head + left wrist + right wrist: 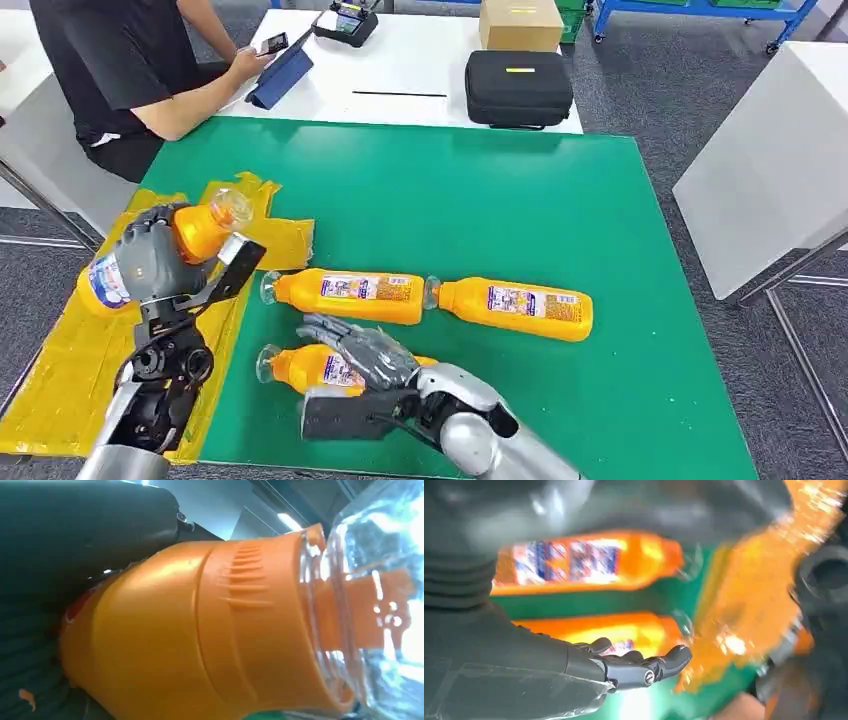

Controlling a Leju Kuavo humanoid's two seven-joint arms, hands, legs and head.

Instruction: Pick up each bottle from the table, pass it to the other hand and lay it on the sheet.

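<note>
My left hand (pixel 150 262) grips an orange bottle (pixel 200 232) with a clear cap, tilted cap-up over the crumpled yellow sheet (pixel 60 380) at the left of the green table (pixel 560 200). In the left wrist view the held bottle (pixel 200 630) sits against the dark hand (pixel 60 535). Three more orange bottles lie on the green: one in the middle (pixel 350 297), one to its right (pixel 515 307), one nearest me (pixel 295 368). My right hand (pixel 360 350) hovers over that nearest bottle (pixel 624 632), its fingers (pixel 644 670) stretched out and apart, holding nothing.
A person sits at the far left with a tablet (pixel 280 70). A black case (pixel 518 88) and a cardboard box (pixel 520 22) stand on the white table (pixel 400 60) behind. Another white table (pixel 770 160) stands to the right.
</note>
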